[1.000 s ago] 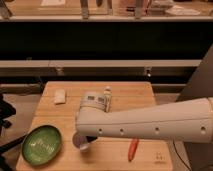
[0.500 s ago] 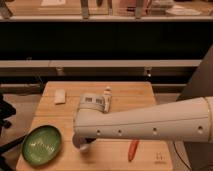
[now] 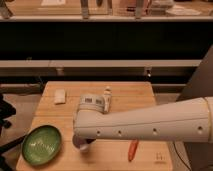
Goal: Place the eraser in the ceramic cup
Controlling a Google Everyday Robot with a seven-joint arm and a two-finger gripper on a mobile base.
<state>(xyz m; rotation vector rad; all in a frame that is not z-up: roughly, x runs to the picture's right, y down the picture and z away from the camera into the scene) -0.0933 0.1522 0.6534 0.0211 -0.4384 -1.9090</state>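
Note:
The eraser [image 3: 60,96], a small white block, lies on the wooden table [image 3: 150,97] at its far left. A small grey cup [image 3: 81,144] shows at the table's front, half hidden under the end of my arm. My gripper sits at the left end of the big white arm [image 3: 150,129], just above the cup and well in front of and right of the eraser. The arm's end covers the gripper.
A green bowl [image 3: 42,145] stands at the front left corner. A white labelled bottle [image 3: 98,102] stands upright mid-table, partly behind the arm. An orange carrot-like object [image 3: 132,149] lies at the front right. Dark shelving runs behind the table.
The arm's end has hardly moved, still covering part of the grey cup. The eraser, bowl and bottle have not moved.

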